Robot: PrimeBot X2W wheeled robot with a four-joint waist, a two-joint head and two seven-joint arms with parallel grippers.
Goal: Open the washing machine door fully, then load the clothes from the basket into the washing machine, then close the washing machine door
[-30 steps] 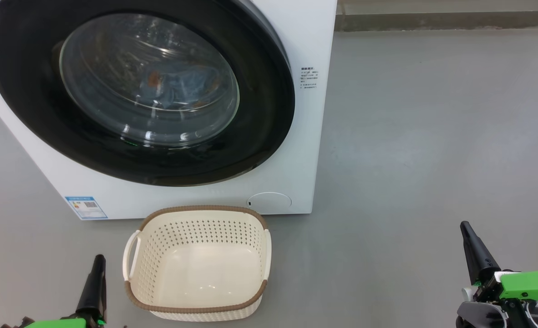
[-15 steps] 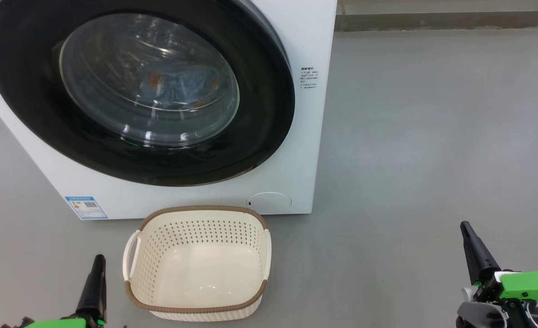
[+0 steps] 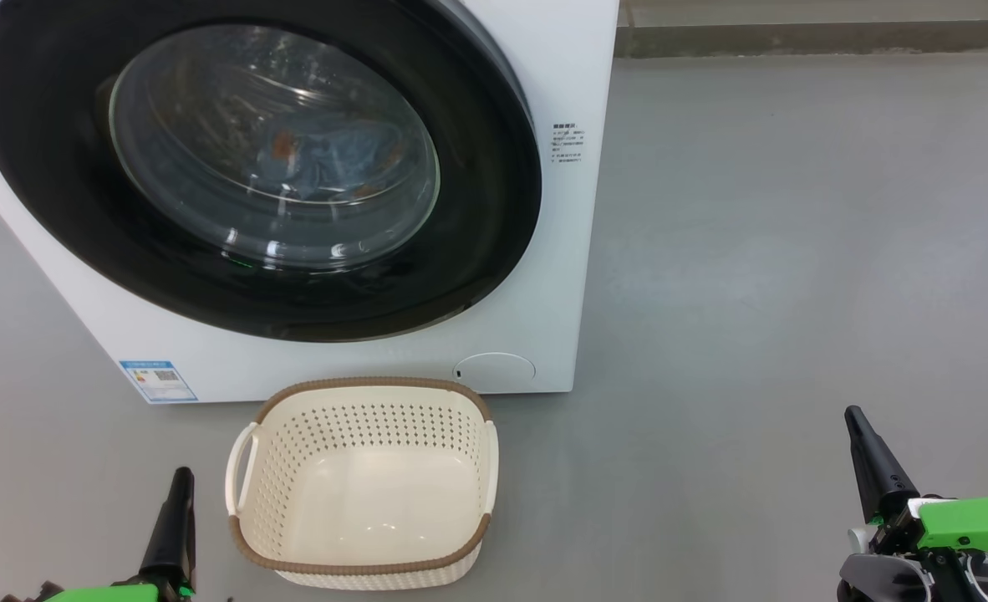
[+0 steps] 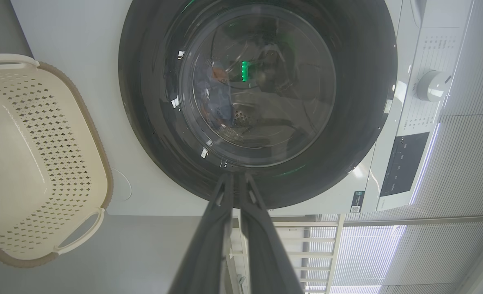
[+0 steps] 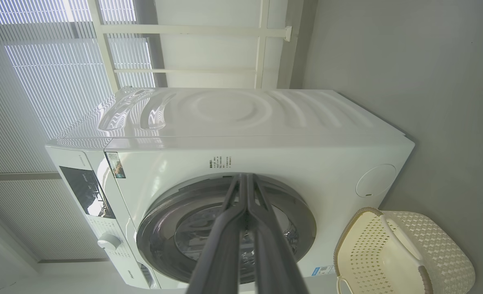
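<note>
Judging task done, no move left: washing machine door (image 3: 481,209) shut, clothes (image 3: 335,159) inside; left end effector (image 3: 181,481), right end effector (image 3: 855,416) clenched.

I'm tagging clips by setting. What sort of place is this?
Likely a laundry corner of an indoor room: a big white front-loading washing machine on a smooth grey floor, a cream perforated plastic laundry basket before it, and slatted window blinds behind.

White washing machine (image 3: 578,67) with glossy black door (image 3: 486,209) at upper left, light blue clothes (image 3: 335,159) (orange-brown prints) mid-door, cream-white perforated basket (image 3: 360,426) with woven-brown rim at bottom centre, plain grey floor (image 3: 795,251).
</note>
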